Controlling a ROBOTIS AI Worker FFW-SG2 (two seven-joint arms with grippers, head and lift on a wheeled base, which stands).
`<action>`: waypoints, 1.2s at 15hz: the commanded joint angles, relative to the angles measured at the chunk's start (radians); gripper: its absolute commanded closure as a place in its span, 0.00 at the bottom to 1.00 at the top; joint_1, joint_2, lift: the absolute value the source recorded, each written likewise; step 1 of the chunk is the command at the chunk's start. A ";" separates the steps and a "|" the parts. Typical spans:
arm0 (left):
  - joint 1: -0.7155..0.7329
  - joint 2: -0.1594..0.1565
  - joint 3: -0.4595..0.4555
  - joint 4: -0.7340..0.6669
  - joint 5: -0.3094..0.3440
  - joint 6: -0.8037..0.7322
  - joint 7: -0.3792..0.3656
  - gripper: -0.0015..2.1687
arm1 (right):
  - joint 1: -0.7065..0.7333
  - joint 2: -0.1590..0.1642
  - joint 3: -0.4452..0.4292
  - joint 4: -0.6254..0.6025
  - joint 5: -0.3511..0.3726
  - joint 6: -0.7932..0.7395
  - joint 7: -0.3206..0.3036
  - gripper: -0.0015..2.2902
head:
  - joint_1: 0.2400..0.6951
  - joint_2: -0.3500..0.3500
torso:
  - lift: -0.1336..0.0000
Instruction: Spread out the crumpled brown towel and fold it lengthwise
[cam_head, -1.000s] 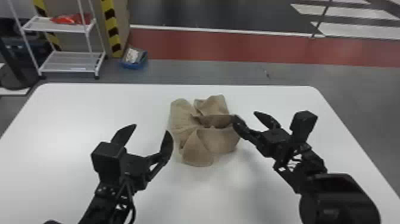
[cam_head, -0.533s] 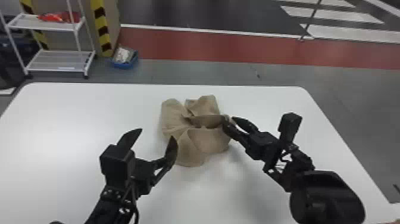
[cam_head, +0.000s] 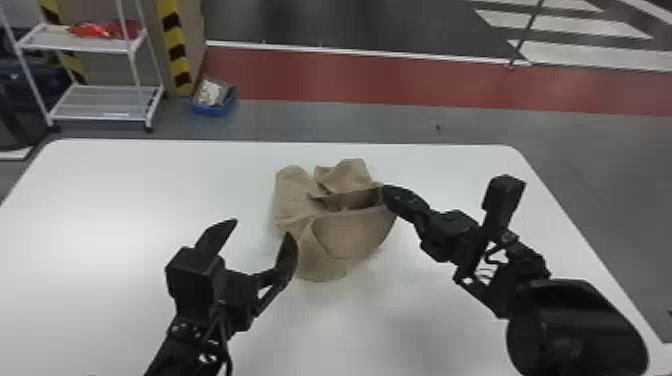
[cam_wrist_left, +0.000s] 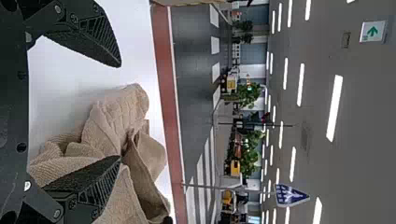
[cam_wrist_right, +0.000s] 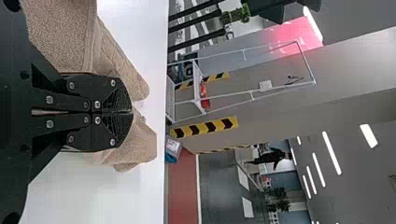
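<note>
The brown towel (cam_head: 350, 230) lies crumpled on the white table (cam_head: 125, 190), with raised folds around a dark hollow. At its right edge, my right gripper (cam_head: 386, 194) is shut on the cloth. In the right wrist view the fingers of the right gripper (cam_wrist_right: 131, 112) are together against the towel (cam_wrist_right: 65, 32). My left gripper (cam_head: 261, 231) stands open at the towel's near left side, its right-hand finger beside the cloth. The left wrist view has the left gripper (cam_wrist_left: 120, 111) wide apart, one finger in front of the towel (cam_wrist_left: 116, 121), nothing held.
Bare tabletop stretches left of the towel and in front of it. Beyond the table's far edge stand a white shelf rack (cam_head: 107, 102) and a blue bin (cam_head: 212, 102) on the floor.
The right gripper's fingers have come together at the towel's right edge; they were apart one second ago. The left gripper has shifted slightly right, nearer the towel. The head view has swung a little.
</note>
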 joint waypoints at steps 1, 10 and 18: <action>0.006 0.002 0.002 -0.005 0.000 0.000 0.002 0.10 | 0.036 0.000 -0.032 -0.129 -0.024 0.043 -0.018 0.93 | 1.00 0.31 | 0.07; 0.040 0.005 0.044 -0.031 0.008 -0.006 0.000 0.10 | 0.237 0.026 -0.179 -0.205 -0.012 -0.092 -0.196 0.93 | 1.00 0.18 | 0.07; 0.044 0.005 0.076 -0.025 0.028 -0.040 0.065 0.10 | 0.148 0.017 -0.259 -0.310 -0.266 -0.076 -0.127 0.93 | 1.00 0.15 | 0.07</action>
